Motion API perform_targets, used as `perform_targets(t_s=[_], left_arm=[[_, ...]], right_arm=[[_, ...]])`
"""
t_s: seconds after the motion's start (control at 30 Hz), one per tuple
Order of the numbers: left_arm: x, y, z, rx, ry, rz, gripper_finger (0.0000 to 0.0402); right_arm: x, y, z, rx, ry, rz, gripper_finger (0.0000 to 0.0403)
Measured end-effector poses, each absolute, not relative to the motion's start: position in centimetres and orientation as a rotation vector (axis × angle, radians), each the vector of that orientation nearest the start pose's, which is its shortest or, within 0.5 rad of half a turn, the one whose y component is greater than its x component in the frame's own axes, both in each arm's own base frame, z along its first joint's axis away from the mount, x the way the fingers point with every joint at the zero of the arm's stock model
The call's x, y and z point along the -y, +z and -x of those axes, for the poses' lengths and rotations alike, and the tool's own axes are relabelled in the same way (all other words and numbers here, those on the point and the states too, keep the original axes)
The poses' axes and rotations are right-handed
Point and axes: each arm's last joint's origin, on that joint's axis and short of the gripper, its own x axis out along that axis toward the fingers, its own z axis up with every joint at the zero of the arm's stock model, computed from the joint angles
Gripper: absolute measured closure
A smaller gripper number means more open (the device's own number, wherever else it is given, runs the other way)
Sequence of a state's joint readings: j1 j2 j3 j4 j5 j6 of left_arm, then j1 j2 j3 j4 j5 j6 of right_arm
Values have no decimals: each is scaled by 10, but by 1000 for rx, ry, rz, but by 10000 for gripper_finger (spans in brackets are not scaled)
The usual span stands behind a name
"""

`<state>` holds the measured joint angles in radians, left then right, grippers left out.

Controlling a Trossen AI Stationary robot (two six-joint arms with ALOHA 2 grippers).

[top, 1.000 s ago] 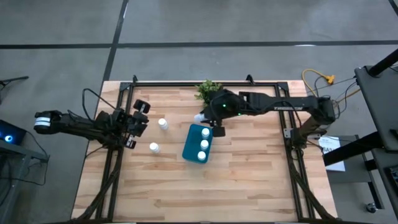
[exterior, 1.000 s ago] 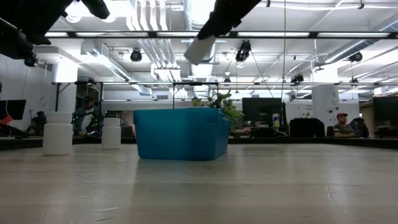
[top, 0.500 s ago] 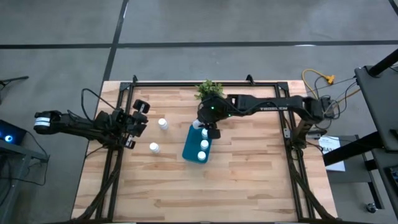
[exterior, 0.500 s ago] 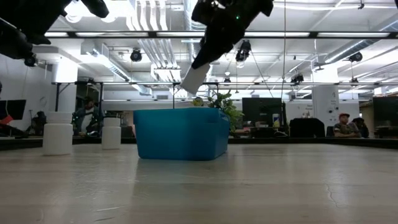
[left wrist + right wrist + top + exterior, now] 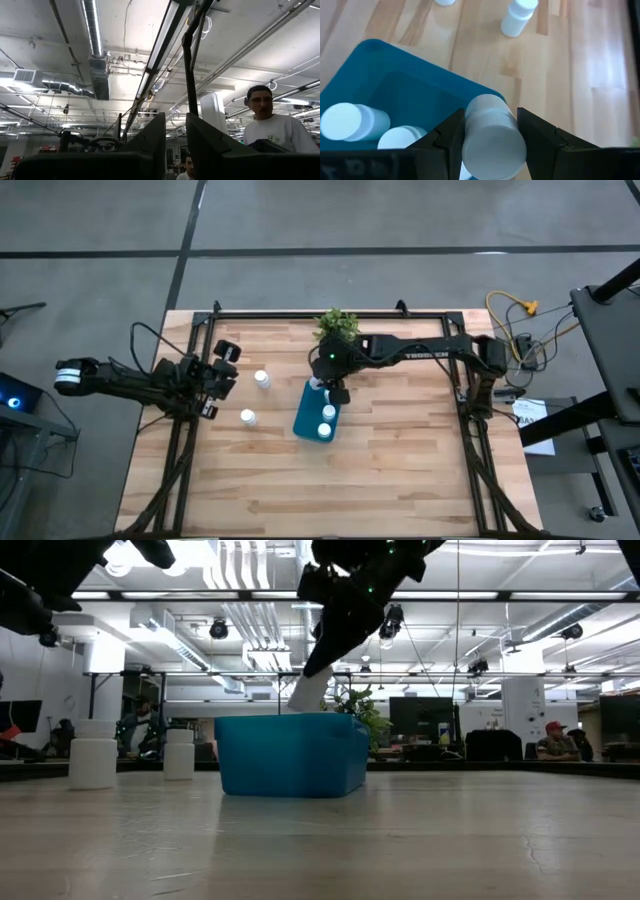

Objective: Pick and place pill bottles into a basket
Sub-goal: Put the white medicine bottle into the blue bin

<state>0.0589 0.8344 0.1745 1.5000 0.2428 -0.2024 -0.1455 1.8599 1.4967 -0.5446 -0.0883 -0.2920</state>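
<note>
- Left arm [image 5: 130,380]: is held up and stretched out along the left edge of the table [image 5: 400,470], its wrist camera aimed up at the ceiling. Left gripper [image 5: 222,367] holds nothing, with a narrow gap between its two dark fingers [image 5: 150,142].
- Two loose pill bottles [image 5: 262,379] [image 5: 247,417]: white, capped, standing upright on the wood between the left gripper and the basket (well apart from each other).
- Basket [image 5: 312,420]: teal bin with rounded corners, near the table's middle, set slightly askew. Three more white bottles [image 5: 327,413] inside, caps showing.
- Right arm [image 5: 430,350]: reaches in from the right side, bent down over the far end of the basket. Right gripper [image 5: 330,380] is clamped on a bottle [image 5: 492,140], one finger on each side.
- Held bottle: white, tilted, hanging just above the basket's far rim (cap end toward the gripper, as far as the low view shows).
- Plant [image 5: 337,324]: green, just behind the right gripper.
</note>
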Motion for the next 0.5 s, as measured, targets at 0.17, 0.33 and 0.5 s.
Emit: perform_targets(t_s=[0.17,0.33,0.5], left_arm=[[-1,268,-136,814,-256,63,342],[-1,268,-136,813,-259,61,342],[-1,268,-136,813,-261,60,342]], right_arm=[[57,236,-407,-930,89,162,257],[57,215,-414,-976,111,150,257],[58,200,-418,-1005,123,151,257]])
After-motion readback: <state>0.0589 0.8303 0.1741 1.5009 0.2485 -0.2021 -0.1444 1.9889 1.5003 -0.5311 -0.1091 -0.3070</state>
